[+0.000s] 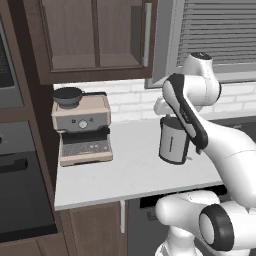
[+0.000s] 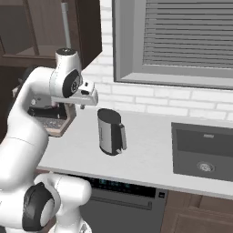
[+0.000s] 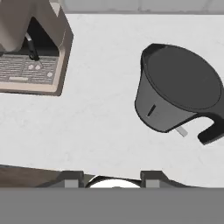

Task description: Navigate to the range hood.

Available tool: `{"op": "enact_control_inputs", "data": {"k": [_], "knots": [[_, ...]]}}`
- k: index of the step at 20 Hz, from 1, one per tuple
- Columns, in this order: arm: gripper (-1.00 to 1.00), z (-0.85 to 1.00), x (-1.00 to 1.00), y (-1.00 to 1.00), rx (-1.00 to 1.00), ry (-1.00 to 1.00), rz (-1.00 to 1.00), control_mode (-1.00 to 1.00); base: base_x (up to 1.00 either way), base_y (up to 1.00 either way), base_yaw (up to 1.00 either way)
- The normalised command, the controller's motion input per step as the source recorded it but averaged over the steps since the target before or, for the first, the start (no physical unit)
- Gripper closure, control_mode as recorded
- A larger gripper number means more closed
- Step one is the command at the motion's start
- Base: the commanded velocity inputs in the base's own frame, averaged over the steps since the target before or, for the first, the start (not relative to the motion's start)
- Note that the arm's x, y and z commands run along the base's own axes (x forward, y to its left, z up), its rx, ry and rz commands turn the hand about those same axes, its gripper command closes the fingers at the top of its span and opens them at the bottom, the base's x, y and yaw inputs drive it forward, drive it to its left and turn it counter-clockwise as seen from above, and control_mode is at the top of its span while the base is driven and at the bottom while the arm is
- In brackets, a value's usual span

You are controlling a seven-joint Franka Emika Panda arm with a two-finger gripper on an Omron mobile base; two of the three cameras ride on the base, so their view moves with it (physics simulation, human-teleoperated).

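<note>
The white arm's end effector [image 3: 112,177], fingers apart and empty, hangs over the pale counter [image 1: 125,170] between a beige espresso machine [image 1: 82,129] and grey kettle [image 2: 110,132]; which way the range hood lies cannot be told.

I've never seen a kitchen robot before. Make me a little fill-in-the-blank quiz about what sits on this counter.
1. The grey kettle stands on the white ____.
2. Left of the kettle, under the brown cabinet, stands a beige ____ machine.
3. Set into the counter to the kettle's right is a dark ____.
4. The blinds over the window are ____.

Missing words: counter; coffee; sink; closed
</note>
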Motion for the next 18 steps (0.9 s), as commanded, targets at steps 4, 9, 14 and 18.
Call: {"op": "enact_control_inputs", "data": {"k": [4, 9, 14, 18], "knots": [[-1.00, 0.00, -0.44, 0.00, 0.00, 0.01, 0.00, -1.00, 0.00, 0.00, 0.00], [-1.00, -0.15, -1.00, 0.00, 0.00, 0.02, -0.03, -1.00, 0.00, 0.00, 0.00], [-1.00, 0.00, -0.90, 0.00, 0.00, 0.00, -0.02, -1.00, 0.00, 0.00, 0.00], [-1.00, 0.00, -0.33, 0.00, 0.00, 0.00, 0.00, -1.00, 0.00, 0.00, 0.00]]}}
